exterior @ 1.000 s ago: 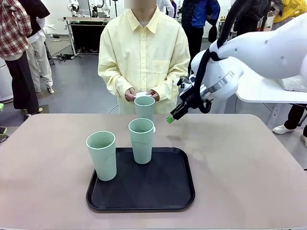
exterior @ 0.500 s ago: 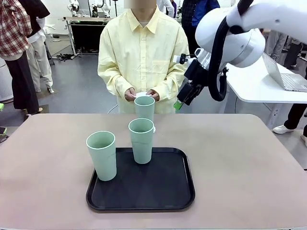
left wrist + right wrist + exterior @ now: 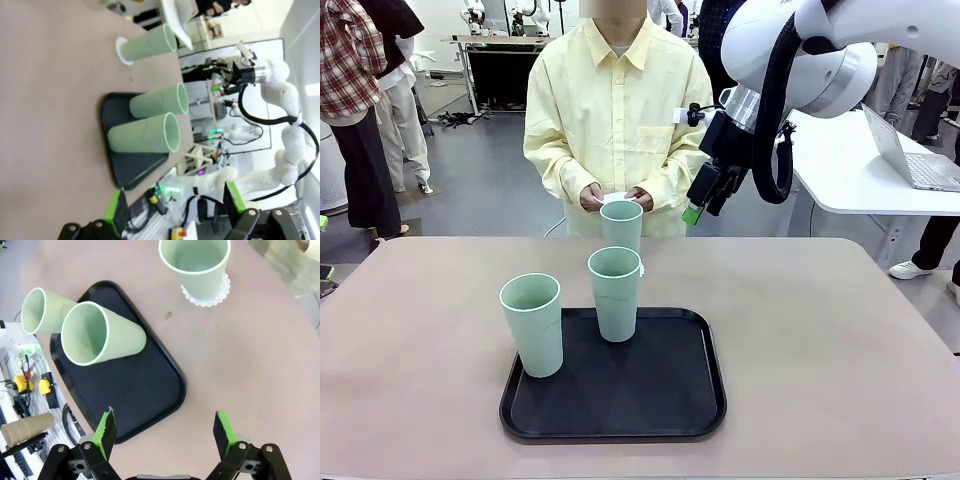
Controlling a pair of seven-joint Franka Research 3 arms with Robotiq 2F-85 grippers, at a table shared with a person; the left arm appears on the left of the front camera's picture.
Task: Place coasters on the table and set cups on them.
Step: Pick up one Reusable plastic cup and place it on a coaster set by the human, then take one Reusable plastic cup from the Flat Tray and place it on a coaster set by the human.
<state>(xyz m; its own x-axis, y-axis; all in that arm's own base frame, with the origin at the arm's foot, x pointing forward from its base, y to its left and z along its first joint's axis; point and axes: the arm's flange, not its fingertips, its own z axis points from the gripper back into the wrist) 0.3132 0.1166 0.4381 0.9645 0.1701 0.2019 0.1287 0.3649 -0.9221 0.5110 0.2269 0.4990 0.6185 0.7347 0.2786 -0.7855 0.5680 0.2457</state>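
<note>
One cup (image 3: 196, 262) sits on a coaster (image 3: 216, 294) on the counter (image 3: 820, 350) just beyond the tray (image 3: 620, 400). The other two cups (image 3: 531, 325) (image 3: 615, 293) stand on the tray. Beyond the tray, the person's hands (image 3: 615, 197) hold a white piece (image 3: 618, 197), probably the next coaster.

Right gripper (image 3: 164, 420): fingers apart, empty, high above the tray's far right corner. Left gripper (image 3: 173, 187): fingers apart, empty, off the tray's left side.

Step in hand, my read: first set done, second coaster next. It should go flat on bare counter, well apart from the tray rim and the placed cup. Then grip a tray cup around its body, lift straight up over the rim, centre it on the doily, and let go only once the base sits flat.

Versus a second ago: the right gripper was low, just right of the placed cup, and has risen away. Cups, tray and hands are unchanged.
</note>
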